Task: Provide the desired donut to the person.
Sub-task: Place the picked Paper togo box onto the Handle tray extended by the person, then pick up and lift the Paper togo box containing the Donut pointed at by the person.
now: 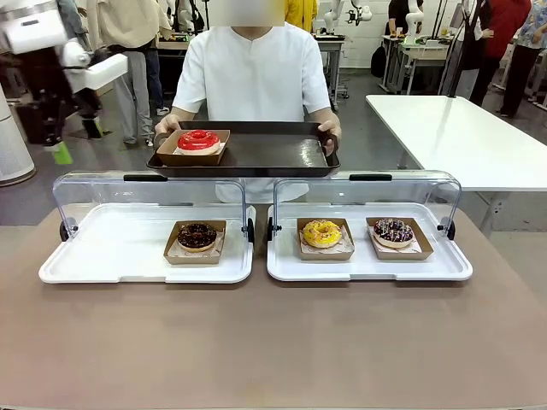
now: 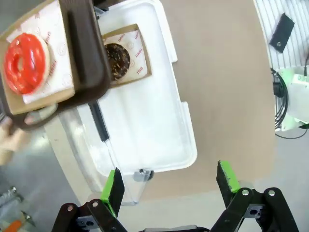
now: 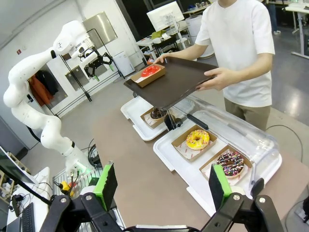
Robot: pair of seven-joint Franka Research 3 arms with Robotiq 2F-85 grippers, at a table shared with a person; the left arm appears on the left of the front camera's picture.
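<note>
Donut (image 1: 198,140), red-iced ring, sits on the person's (image 1: 252,73) dark rectangular tray (image 1: 273,155); we note left gripper (image 2: 170,179) and right gripper (image 3: 163,180) gaping wide, empty.

The near part of the table (image 1: 273,350) is bare, free for passing up to the left white tray (image 1: 94,252) and the right white tray (image 1: 449,265). Their clear lids (image 1: 102,192) stand raised at the far side like a wall; from the near side and above both are open. Over the lids the person (image 1: 256,77) holds a dark tray (image 1: 273,152); its right part is free, a box (image 1: 171,158) occupies its left corner.
</note>
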